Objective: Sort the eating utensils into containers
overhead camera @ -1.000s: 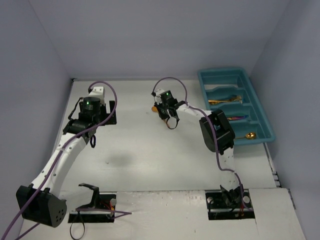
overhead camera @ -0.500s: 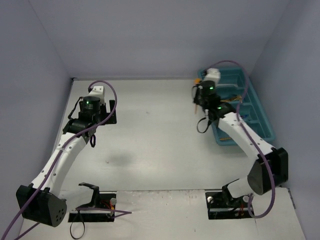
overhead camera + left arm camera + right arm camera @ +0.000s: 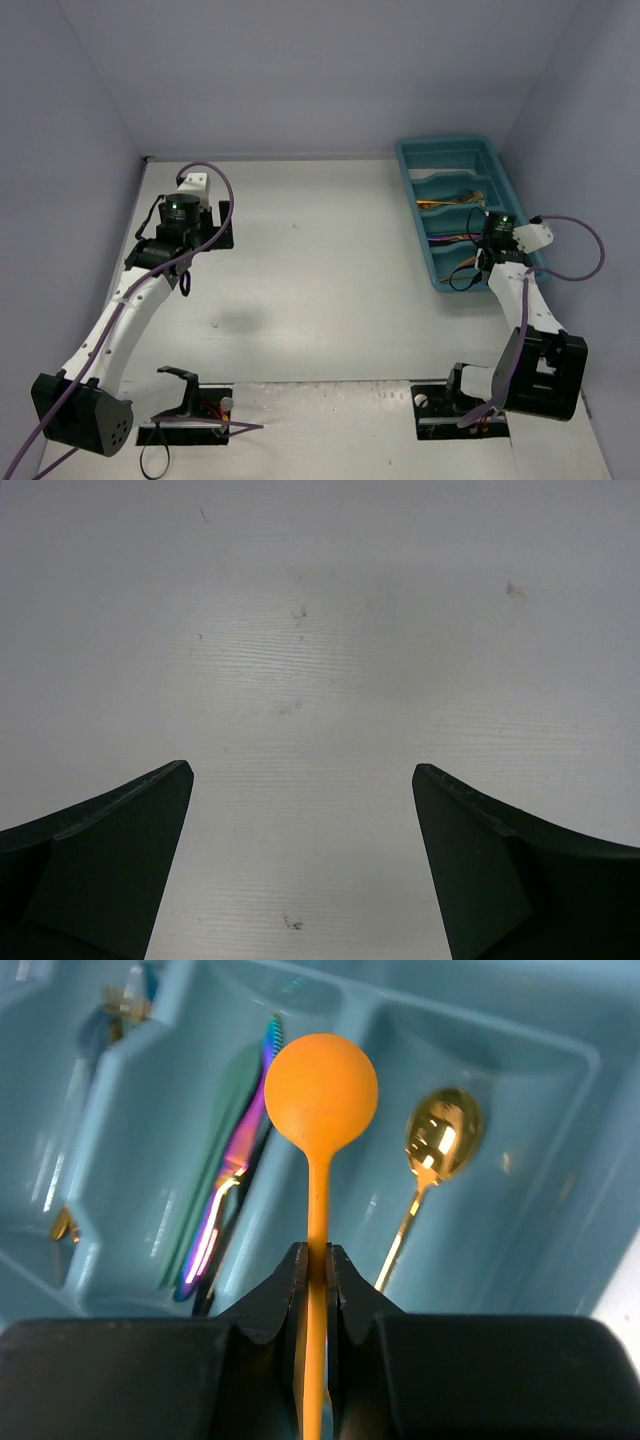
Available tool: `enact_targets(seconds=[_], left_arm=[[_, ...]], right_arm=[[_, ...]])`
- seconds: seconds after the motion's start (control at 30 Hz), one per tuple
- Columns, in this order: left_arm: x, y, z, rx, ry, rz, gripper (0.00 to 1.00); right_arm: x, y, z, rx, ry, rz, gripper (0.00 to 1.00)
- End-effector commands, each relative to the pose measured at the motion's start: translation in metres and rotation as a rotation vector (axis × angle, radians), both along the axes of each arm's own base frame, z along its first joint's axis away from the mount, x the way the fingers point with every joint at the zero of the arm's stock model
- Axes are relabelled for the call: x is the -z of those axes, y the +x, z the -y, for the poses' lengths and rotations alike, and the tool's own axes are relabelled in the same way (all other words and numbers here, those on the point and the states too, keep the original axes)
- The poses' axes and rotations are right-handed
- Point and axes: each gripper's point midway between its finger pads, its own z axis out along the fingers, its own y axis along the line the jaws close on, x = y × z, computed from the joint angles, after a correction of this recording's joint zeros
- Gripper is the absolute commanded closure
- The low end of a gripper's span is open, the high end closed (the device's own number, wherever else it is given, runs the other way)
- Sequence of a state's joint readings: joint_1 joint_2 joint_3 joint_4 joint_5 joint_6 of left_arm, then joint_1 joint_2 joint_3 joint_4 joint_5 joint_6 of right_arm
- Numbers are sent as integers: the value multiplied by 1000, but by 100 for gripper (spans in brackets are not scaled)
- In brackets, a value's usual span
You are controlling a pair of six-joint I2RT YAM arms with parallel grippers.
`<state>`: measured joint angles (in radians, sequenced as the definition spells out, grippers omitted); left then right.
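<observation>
My right gripper (image 3: 315,1255) is shut on the thin handle of an orange spoon (image 3: 321,1090), whose round bowl points away from me. It hangs over the near end of the teal-blue tray (image 3: 530,1170), above the wall between two compartments. A gold spoon (image 3: 440,1145) lies in the right compartment and a purple-iridescent utensil (image 3: 225,1200) in the one to its left. In the top view the right gripper (image 3: 482,252) sits above the tray (image 3: 455,148). My left gripper (image 3: 300,770) is open over bare table, holding nothing.
Gold utensils (image 3: 450,203) lie in a middle compartment of the tray, which stands at the back right against the wall. The left arm (image 3: 150,280) reaches over the left half of the white table. The arm bases are at the near edge.
The right arm has swung from the middle of the table to over the tray's near end, carrying the orange spoon. The left arm has stayed still.
</observation>
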<state>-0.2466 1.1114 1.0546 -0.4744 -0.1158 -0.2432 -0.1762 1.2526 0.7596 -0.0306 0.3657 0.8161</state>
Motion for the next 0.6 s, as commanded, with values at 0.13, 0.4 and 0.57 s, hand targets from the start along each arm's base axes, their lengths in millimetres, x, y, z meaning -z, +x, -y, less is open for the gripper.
enact_targets(seconds=[0.13,0.4,0.57], left_arm=[[-27,8,3,4,-28,87,9],[-27,8,4,6,-29,85,9],[-27,9,2,2,-26,89,9]], right_arm=[[24,2,7,88,114,17,87],[-13,7,5,8,66,89,26],[-69,15,-14,-107,23,214,21]])
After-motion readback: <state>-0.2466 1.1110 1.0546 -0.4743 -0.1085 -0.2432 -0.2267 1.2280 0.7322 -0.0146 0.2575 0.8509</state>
